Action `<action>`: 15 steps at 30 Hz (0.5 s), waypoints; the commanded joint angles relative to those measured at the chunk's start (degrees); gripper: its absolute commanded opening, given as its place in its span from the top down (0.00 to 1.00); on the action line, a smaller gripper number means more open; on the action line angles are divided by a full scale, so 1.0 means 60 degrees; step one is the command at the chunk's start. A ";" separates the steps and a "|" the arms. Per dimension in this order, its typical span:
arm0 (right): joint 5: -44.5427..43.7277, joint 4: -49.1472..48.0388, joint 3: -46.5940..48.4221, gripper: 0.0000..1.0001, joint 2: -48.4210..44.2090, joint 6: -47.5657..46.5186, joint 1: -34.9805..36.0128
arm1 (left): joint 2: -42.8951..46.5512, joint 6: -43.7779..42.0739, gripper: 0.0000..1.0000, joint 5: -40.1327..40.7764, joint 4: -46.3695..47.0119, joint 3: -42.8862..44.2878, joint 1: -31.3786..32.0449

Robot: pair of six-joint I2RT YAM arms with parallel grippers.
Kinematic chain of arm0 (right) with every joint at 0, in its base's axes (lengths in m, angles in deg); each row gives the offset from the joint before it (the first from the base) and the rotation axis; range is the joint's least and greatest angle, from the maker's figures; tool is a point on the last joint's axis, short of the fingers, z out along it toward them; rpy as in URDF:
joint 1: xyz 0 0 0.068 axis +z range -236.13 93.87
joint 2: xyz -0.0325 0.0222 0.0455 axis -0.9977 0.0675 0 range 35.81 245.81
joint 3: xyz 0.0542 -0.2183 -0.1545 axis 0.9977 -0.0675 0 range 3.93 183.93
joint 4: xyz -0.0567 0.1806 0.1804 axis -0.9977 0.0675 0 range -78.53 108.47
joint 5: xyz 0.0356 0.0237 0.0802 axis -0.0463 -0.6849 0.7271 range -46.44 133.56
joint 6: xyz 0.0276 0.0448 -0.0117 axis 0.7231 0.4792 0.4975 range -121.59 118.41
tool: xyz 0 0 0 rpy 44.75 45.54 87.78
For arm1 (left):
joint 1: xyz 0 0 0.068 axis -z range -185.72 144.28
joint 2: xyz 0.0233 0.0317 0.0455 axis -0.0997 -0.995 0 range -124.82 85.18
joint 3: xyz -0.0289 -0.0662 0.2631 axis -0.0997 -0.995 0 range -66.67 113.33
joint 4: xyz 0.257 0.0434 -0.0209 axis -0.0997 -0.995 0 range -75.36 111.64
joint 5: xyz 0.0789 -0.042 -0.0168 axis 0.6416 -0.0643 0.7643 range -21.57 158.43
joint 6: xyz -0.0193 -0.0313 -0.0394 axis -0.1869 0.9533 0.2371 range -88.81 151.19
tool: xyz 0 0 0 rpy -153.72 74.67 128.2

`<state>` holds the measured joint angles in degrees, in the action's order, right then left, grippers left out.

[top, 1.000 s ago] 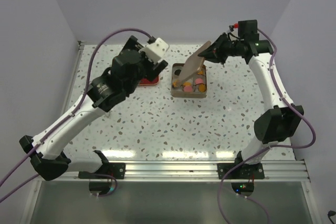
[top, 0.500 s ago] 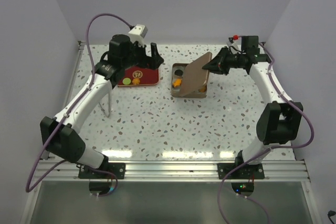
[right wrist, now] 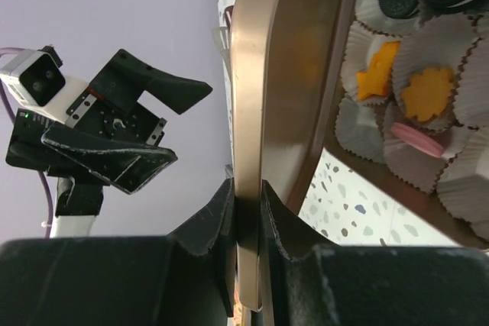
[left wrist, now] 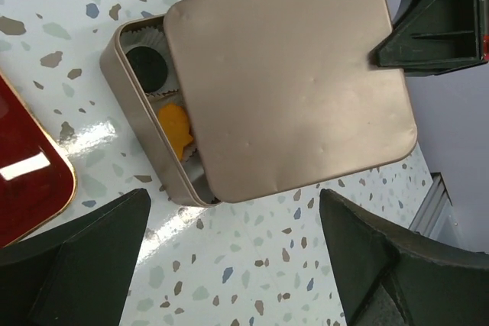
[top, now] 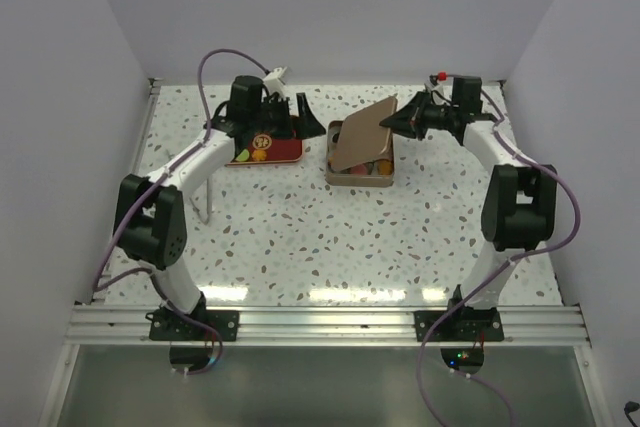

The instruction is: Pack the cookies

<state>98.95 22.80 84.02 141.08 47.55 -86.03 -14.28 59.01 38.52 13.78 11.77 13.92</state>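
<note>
Right pincer [right wrist: 246, 196] is clamped on the edge of the gold lid [left wrist: 290, 74], holding it tilted over the tin [left wrist: 131, 108] so most of the tin is covered. The cookies [right wrist: 428, 93] sit inside the tin in white paper cups [right wrist: 470, 185]; orange, pink and black ones are showing. Left pincer [top: 298, 115] hangs just left of the tin, fingers wide apart, gripping nothing. A red tray [top: 265, 150] lies on the desk [top: 300, 237], left of the tin.

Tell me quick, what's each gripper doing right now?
Left gripper: open, holding nothing.
Right gripper: closed on the edge of the tin lid.
</note>
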 commanded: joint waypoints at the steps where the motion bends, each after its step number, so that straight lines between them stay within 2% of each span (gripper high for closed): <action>1: 0.0581 -0.0892 0.0040 1.00 0.0383 0.0232 -0.0002 | -0.0692 0.0593 0.03 -0.0654 0.1103 0.0198 -0.0007; 8: 0.0801 -0.2107 -0.0751 1.00 0.0940 0.0803 -0.0280 | -0.2097 0.0901 0.03 -0.0757 0.1163 0.1047 -0.0006; 13: 0.0802 -0.1992 -0.0912 1.00 0.1174 0.0555 -0.0470 | -0.2846 0.1048 0.04 -0.0903 0.1163 0.1488 -0.0006; 15: 0.0787 -0.1933 -0.0971 0.95 0.1248 0.0423 -0.0543 | -0.3110 0.1092 0.04 -0.0933 0.1148 0.1561 -0.0006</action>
<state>102.17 13.40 78.64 147.97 51.47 -88.57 -31.48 63.86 34.76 17.78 18.15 13.92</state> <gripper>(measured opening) 0.156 0.968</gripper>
